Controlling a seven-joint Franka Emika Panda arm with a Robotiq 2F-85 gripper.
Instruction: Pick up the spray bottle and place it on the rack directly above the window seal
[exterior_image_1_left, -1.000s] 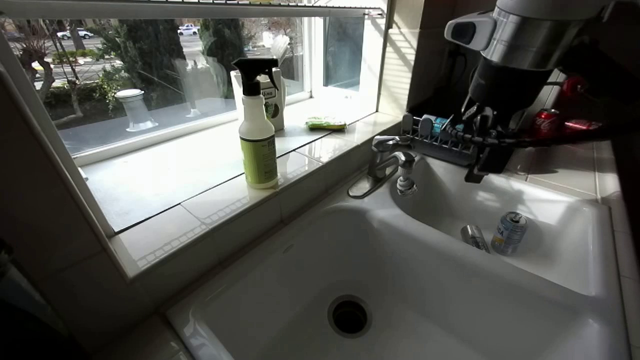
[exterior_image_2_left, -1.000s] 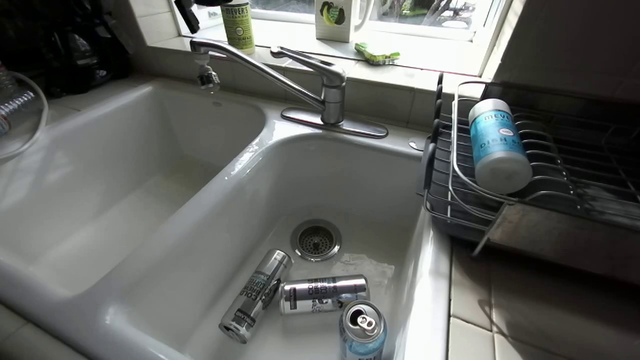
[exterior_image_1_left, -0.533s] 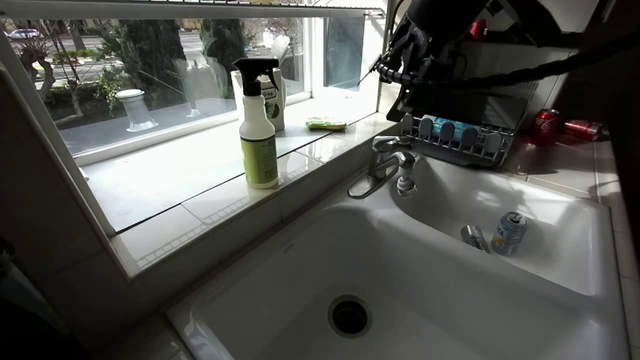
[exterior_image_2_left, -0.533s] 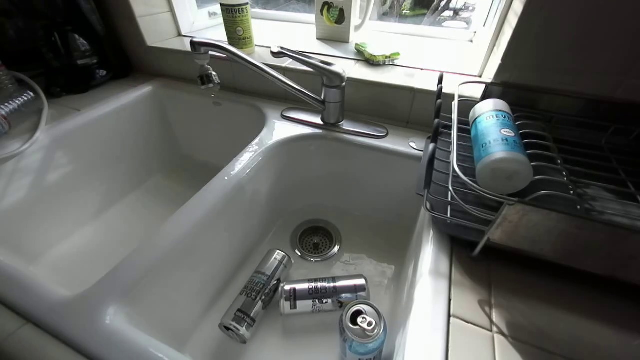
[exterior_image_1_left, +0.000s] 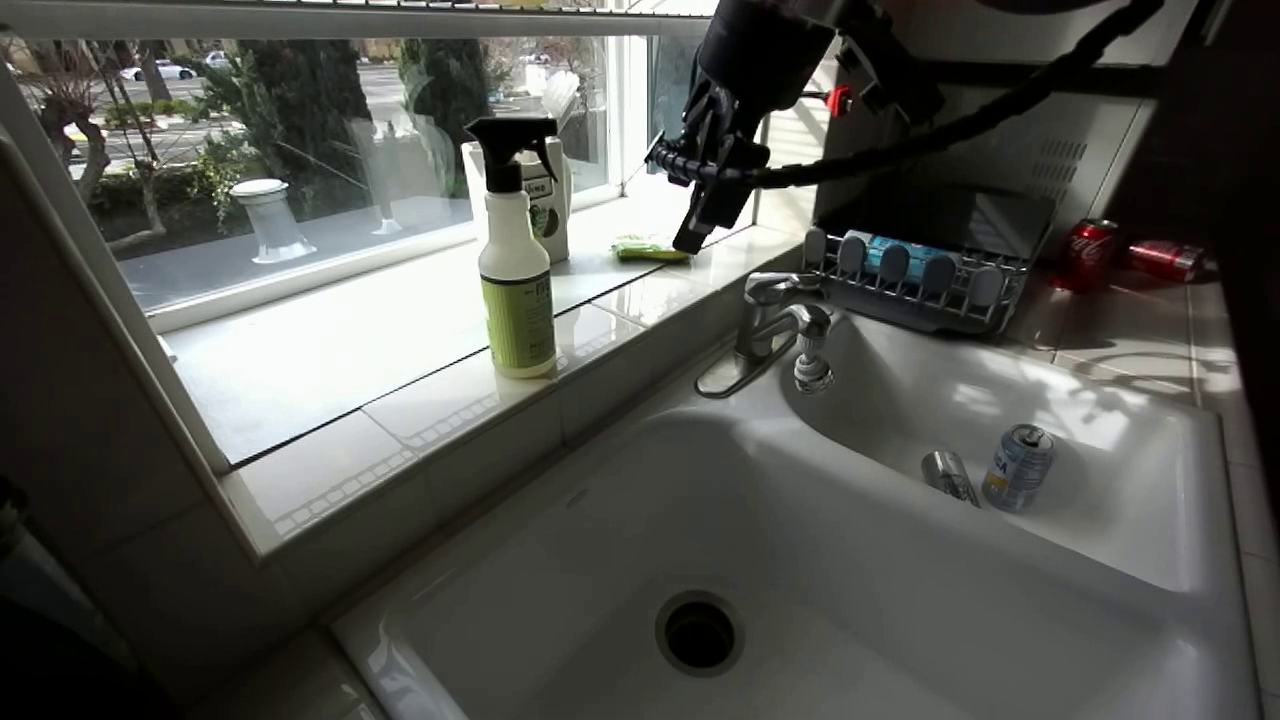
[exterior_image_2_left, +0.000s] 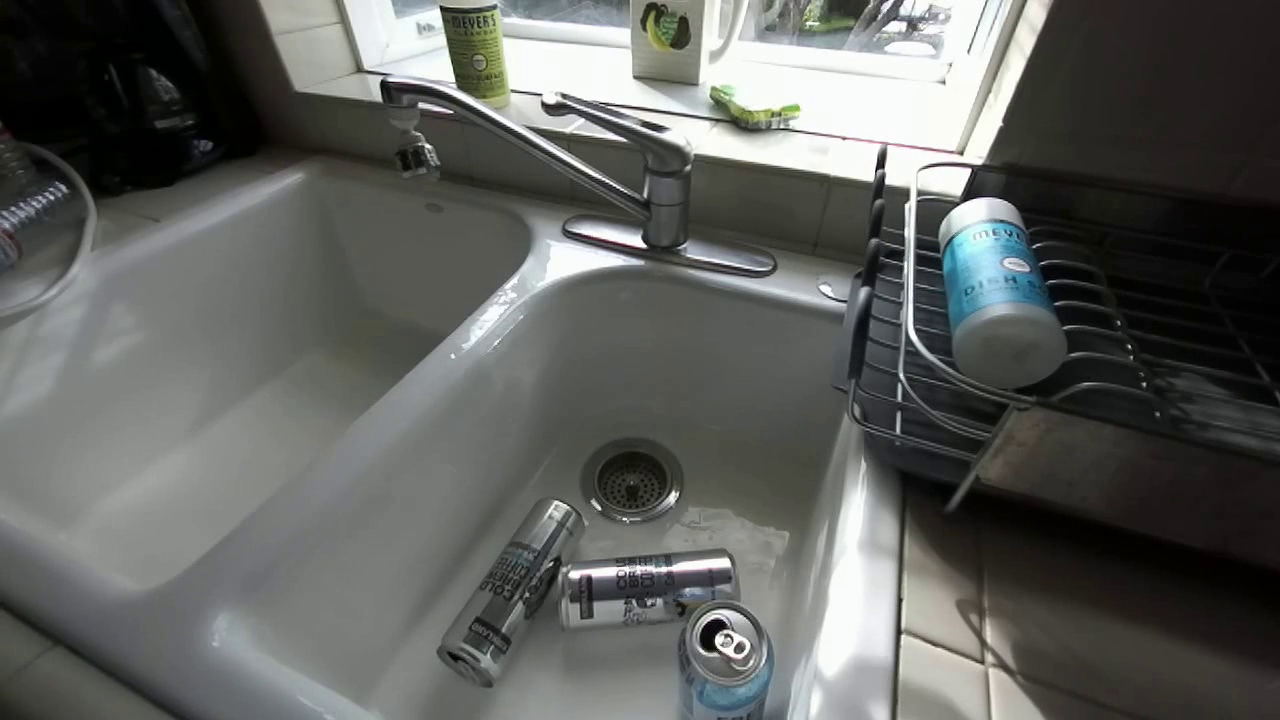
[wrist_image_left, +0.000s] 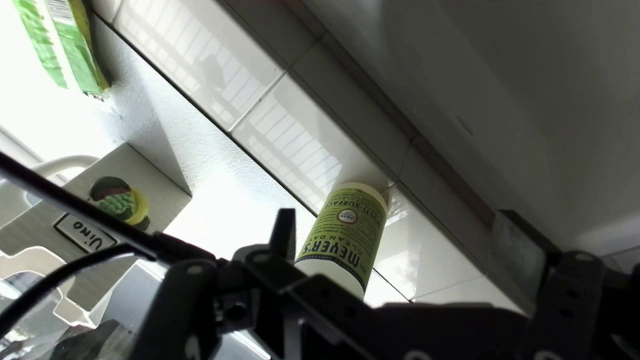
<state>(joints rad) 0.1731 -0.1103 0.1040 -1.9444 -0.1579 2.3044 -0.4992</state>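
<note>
- The spray bottle (exterior_image_1_left: 517, 320) is standing upright on the tiled window seal (exterior_image_1_left: 330, 470), its base sitting close to the front edge; its body is showing yellow-green beneath a pale shoulder and black trigger head, and in the wrist view its label is reading "Meyer's Clean Day".
- The gripper (wrist_image_left: 400, 227) is hanging above the window seal, its fingers (wrist_image_left: 283, 235) spread wide; in an exterior view it is hovering well apart from the bottle.
- A sink basin (exterior_image_2_left: 640, 350) is holding two silver cans (exterior_image_2_left: 650, 588) lying on their sides and a blue can (exterior_image_2_left: 725, 675) standing near them.
- A dish rack (exterior_image_2_left: 1150, 330) is cradling a blue-labelled bottle (exterior_image_2_left: 1000, 290), lying tilted.
- A white jug (exterior_image_2_left: 665, 40) is standing near the spray bottle, set back toward the window pane (exterior_image_1_left: 330, 180).
- Tile is stretching between the spray bottle and a green packet (exterior_image_1_left: 645, 252).
- A wire rack (exterior_image_1_left: 400, 8) is crossing above the pane, mostly out of frame.
</note>
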